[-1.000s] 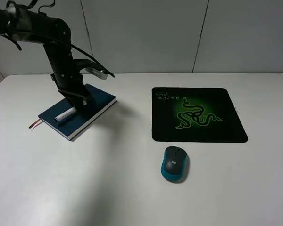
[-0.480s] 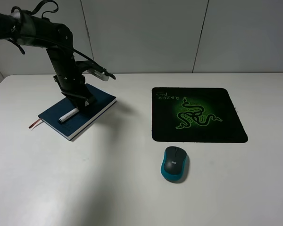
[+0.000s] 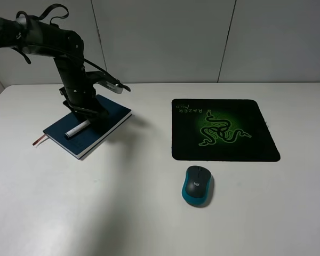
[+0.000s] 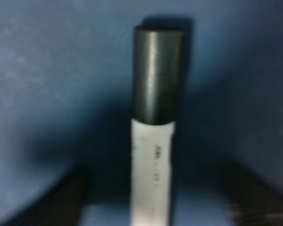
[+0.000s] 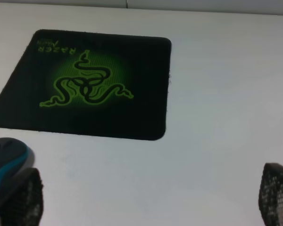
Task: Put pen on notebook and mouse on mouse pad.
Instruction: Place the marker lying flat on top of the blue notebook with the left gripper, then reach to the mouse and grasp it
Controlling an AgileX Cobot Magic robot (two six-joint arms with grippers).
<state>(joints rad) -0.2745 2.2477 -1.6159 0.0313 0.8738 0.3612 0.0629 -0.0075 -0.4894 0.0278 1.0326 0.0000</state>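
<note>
Left hand (image 3: 92,113) released pen (image 3: 77,128), white table (image 3: 122,208), pale panelled wall (image 3: 165,37)

Left wrist: we get the pen (image 4: 153,141) blurred, its white end cropped by the frame. Right wrist: mouse (image 5: 7,159) cropped, partly behind a finger (image 5: 21,197) of the right gripper (image 5: 148,200).

Green "RAZER" on mouse pad (image 3: 250,150) edge, mouse (image 3: 197,185) logo illegible, pen (image 4: 153,141) print blurred
</note>
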